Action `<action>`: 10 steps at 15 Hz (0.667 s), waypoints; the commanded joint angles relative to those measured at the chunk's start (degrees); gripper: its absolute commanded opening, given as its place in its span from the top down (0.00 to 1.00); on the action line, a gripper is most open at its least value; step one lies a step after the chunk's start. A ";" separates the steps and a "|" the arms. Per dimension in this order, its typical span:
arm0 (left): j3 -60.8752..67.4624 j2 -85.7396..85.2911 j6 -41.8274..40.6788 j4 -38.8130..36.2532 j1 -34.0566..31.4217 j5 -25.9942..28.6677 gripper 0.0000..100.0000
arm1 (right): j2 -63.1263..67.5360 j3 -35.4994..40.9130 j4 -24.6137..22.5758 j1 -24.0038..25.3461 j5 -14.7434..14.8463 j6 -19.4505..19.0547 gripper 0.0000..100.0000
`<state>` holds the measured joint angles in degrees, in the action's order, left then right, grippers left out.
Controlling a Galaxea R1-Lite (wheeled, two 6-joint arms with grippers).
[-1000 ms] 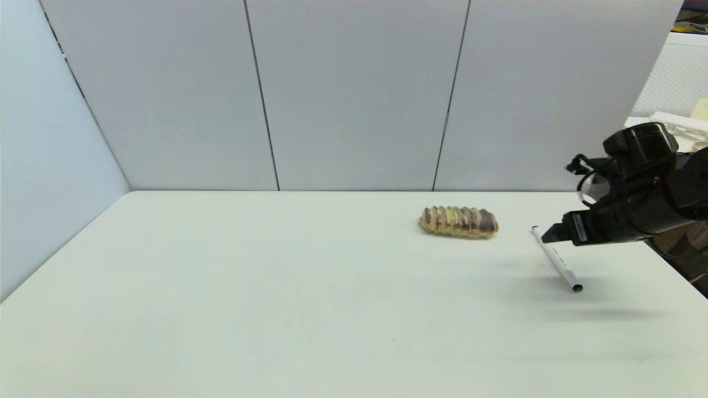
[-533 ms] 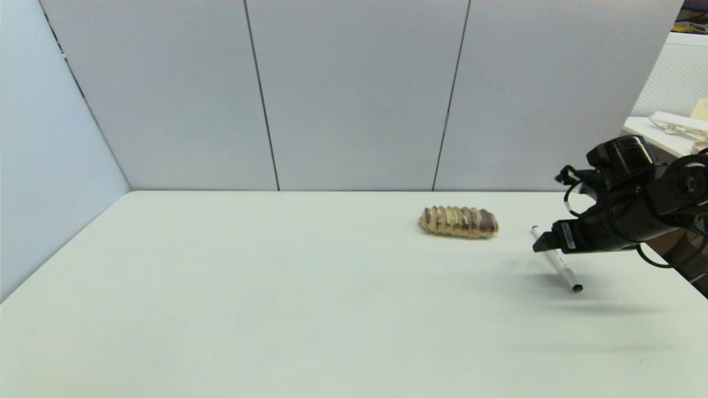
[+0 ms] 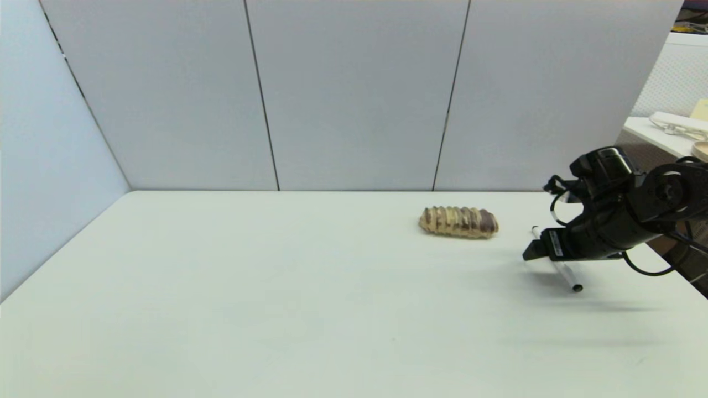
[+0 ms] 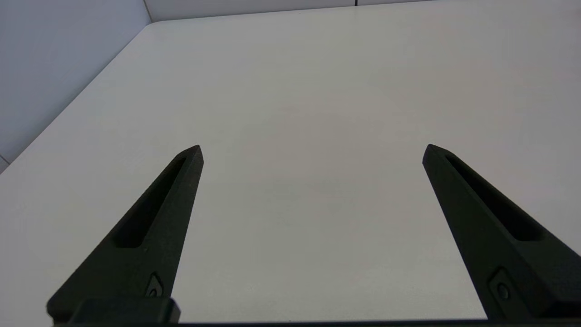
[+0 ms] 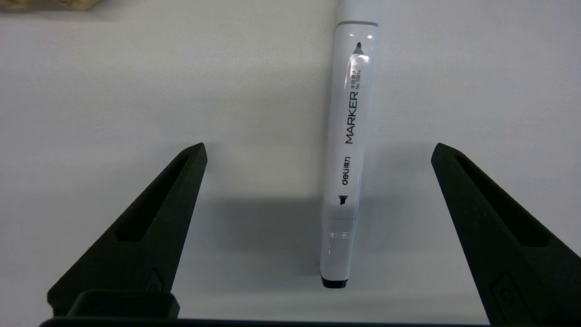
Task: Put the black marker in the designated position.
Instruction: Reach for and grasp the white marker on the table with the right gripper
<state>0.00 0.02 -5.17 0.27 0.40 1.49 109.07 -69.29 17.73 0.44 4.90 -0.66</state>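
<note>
White table (image 3: pixel 276 309): right end effector (image 5: pixel 317 150) straddles black marker (image 5: pixel 347 150).

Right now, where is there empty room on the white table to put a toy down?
The white table is bare across its whole left and middle, from the left wall to the ridged brown-and-tan bread loaf. It is crowded on the right: the white-barrelled black marker lies there, with the open right gripper over it.

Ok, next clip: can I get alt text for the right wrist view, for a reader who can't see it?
A white-barrelled black marker printed "MARKER" lies on the white table, in the gap between the right gripper's two open black fingers, touching neither. A sliver of the bread loaf shows at the frame's edge.
</note>
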 commanded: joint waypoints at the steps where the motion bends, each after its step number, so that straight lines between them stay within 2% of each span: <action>1: 0.00 -0.02 -0.02 0.00 0.04 0.01 0.00 | 1.41 -0.49 0.12 0.26 0.02 0.22 0.00; 5: 0.00 -0.02 -0.02 0.00 0.04 0.01 0.00 | 2.64 -2.34 0.47 0.00 0.02 0.66 0.00; 7: 0.00 0.06 -0.02 0.00 0.04 0.01 0.00 | 2.99 -3.48 1.00 0.18 -0.07 2.94 0.00; 10: 0.00 -0.02 -0.02 0.00 0.04 0.01 0.00 | 3.34 -3.57 0.82 0.09 0.02 2.94 0.00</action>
<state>0.00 0.02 -5.14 0.24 0.41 1.48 112.15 -72.74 18.47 0.57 4.88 2.26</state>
